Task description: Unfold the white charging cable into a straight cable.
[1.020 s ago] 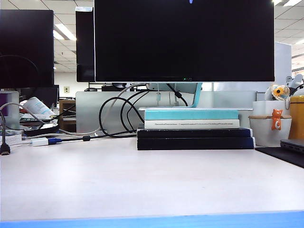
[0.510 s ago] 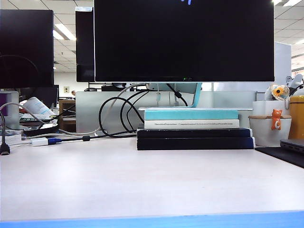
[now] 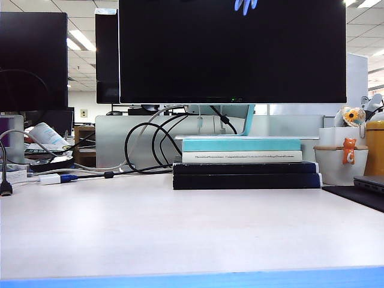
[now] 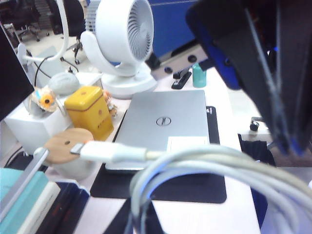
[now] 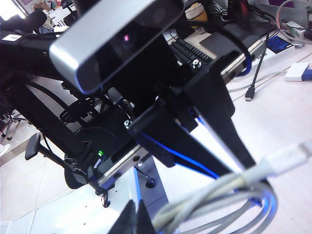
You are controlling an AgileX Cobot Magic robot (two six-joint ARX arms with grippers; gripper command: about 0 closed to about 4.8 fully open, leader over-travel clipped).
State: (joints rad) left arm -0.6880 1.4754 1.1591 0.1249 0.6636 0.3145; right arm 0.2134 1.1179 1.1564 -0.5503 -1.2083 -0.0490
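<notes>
Both grippers hang above the desk, the left gripper clamped on the coiled white cable and the right gripper shut beside it.

Beyond the left pincer: closed silver laptop on black mat; yellow tin and white desk fan beside. Stacked books under black monitor on pale tabletop.
</notes>
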